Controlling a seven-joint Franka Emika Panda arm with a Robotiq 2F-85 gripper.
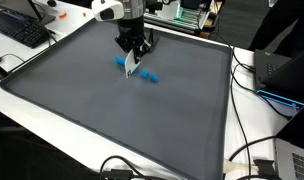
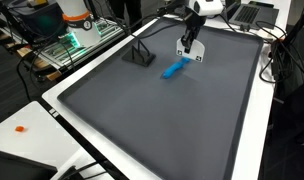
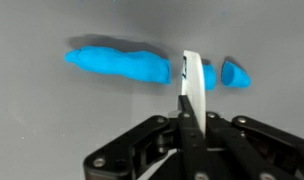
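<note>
My gripper (image 3: pixel 192 118) is shut on a thin white blade (image 3: pixel 195 78) that points down at the grey mat (image 1: pixel 82 90). In the wrist view the blade stands between a long blue dough piece (image 3: pixel 122 63) on its left and a small blue chunk (image 3: pixel 235 72) on its right. Whether its tip touches the mat is hidden. In both exterior views the gripper (image 1: pixel 135 48) (image 2: pixel 192 44) hangs over the far part of the mat. The blade (image 1: pixel 131 68) sits among the blue bits (image 1: pixel 150 76), and the blue dough (image 2: pixel 173 69) lies just beside it.
A raised dark border frames the mat. A black stand (image 2: pixel 140 55) sits on the mat near the dough. A keyboard (image 1: pixel 22 30), a laptop (image 1: pixel 282 75) and cables (image 1: pixel 247 150) lie on the white table around it. A small orange item (image 2: pixel 21 128) rests on the table.
</note>
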